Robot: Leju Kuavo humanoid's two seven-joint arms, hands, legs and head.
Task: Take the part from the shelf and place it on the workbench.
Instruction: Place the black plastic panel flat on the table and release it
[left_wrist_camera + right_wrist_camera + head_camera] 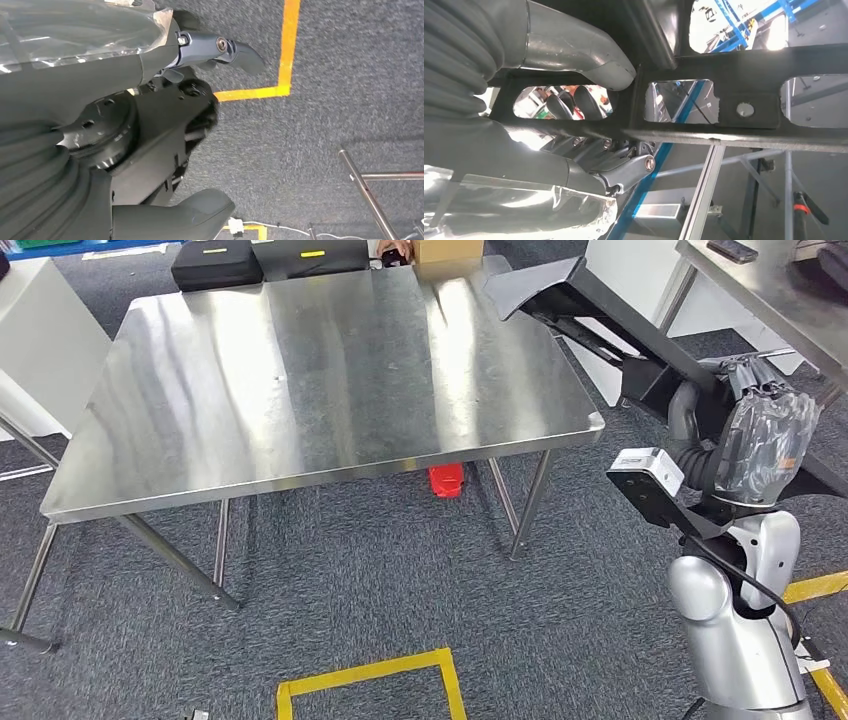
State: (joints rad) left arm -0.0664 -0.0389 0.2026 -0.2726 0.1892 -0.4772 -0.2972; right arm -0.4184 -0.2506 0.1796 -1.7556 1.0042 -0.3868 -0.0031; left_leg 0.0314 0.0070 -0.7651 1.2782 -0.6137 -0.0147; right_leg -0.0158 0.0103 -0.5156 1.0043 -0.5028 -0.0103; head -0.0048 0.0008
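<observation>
A long black metal part (600, 320) with cut-out windows hangs in the air off the right far corner of the steel workbench (330, 370), its broad end just over the table's edge. My right hand (765, 430), wrapped in clear plastic, grips the part near its middle. In the right wrist view the thumb (584, 55) lies over the part's black frame (734, 127) and the fingers (574, 102) show through a window behind it. My left hand (150, 75) hangs above the grey carpet, its fingers apart and holding nothing.
The workbench top is bare steel. Black cases (215, 262) and a cardboard box (447, 252) stand beyond its far edge. A red object (446, 480) lies under the table. Yellow tape (370, 680) marks the carpet in front. Another steel table (770, 290) stands at the right.
</observation>
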